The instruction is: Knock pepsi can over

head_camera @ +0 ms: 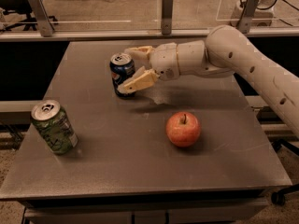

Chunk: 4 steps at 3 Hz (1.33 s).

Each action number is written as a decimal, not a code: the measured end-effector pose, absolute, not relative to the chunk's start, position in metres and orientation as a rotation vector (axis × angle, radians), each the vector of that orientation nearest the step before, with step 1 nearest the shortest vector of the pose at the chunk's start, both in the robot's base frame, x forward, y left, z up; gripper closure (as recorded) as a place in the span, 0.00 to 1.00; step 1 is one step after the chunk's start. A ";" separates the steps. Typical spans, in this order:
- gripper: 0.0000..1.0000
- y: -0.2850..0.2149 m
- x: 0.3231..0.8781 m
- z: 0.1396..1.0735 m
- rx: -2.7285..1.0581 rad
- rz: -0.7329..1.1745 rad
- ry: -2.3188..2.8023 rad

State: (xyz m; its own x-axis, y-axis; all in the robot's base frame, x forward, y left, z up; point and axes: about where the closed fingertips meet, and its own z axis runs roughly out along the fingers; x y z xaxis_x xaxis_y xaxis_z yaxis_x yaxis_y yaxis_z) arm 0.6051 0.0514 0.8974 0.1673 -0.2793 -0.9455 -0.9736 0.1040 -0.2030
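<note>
The pepsi can (122, 73), dark blue with a silver top, stands upright on the grey table (140, 125) towards the back left. My gripper (131, 68) reaches in from the right on a white arm and is open. One finger lies behind the can's top, the other in front of its lower right side, so the can sits between them at their tips.
A red apple (183, 129) lies right of centre. A green-and-white patterned can (53, 127) stands near the table's left front edge. A rail with metal posts (167, 12) runs behind the table.
</note>
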 end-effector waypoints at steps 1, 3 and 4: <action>0.00 0.060 0.601 0.896 -1.419 0.868 1.307; 0.18 0.067 0.599 0.883 -1.457 0.887 1.347; 0.42 0.070 0.598 0.883 -1.461 0.891 1.345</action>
State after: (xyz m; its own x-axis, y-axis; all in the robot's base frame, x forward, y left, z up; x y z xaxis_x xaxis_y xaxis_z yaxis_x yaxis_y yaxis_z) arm 0.5977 0.0697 0.8827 0.1381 -0.3142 -0.9393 -0.9874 0.0301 -0.1552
